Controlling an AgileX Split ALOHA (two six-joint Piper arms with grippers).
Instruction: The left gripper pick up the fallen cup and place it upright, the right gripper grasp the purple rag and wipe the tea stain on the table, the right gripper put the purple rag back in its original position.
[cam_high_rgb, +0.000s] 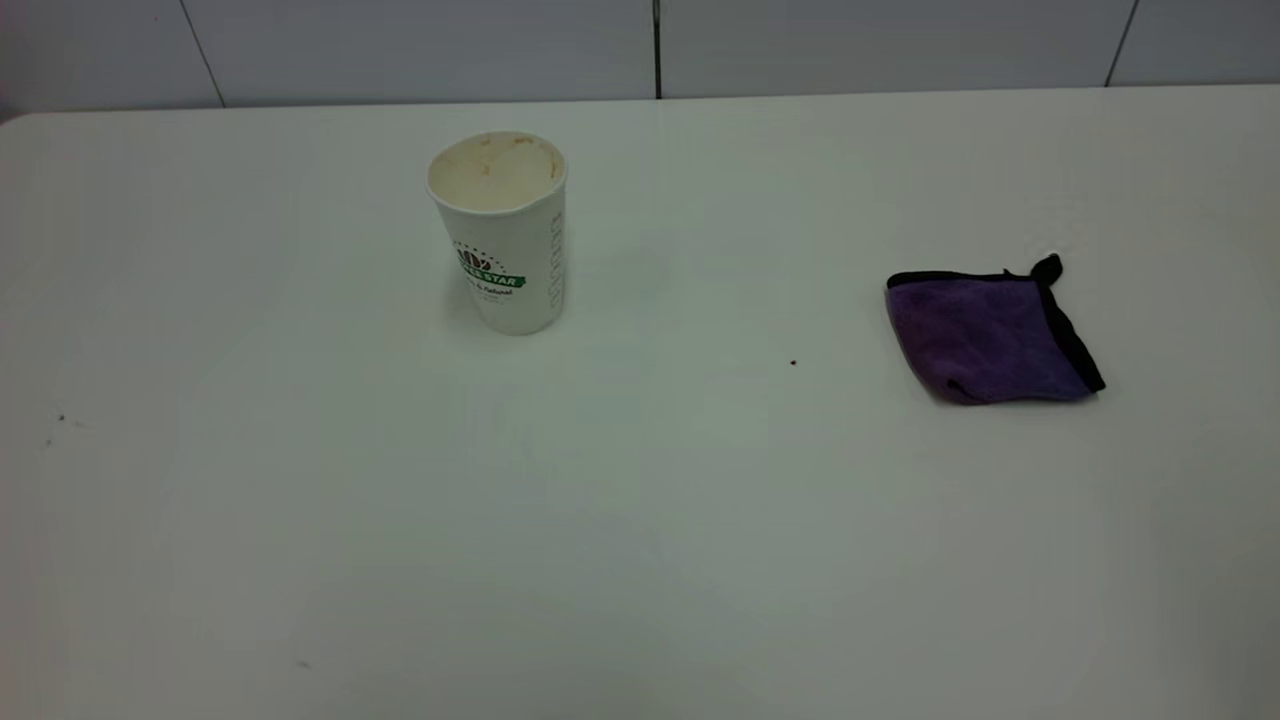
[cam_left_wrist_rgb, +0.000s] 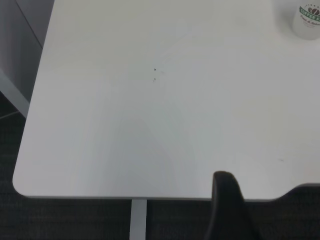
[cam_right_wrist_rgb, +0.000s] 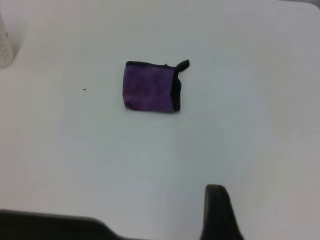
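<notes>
**Cup upright, rag lying flat, both arms back off the work**

You have the cup (cam_high_rgb: 503, 232) standing upright on the table (cam_high_rgb: 640, 520), left of centre in the exterior view, its stained inside showing. The purple rag (cam_high_rgb: 990, 335) lies flat well to the right of it, black corner tab toward the far edge, nothing touching it. Between them sits only a tiny dark speck (cam_high_rgb: 793, 363); you can make out no brown blotch on the white top.

Neither arm shows in the exterior view. Each wrist view gives you one dark finger: the left gripper (cam_left_wrist_rgb: 229, 210) over the table's near edge, the right gripper (cam_right_wrist_rgb: 218, 212) well short of the rag. Whether either is parted or closed cannot be told.
</notes>
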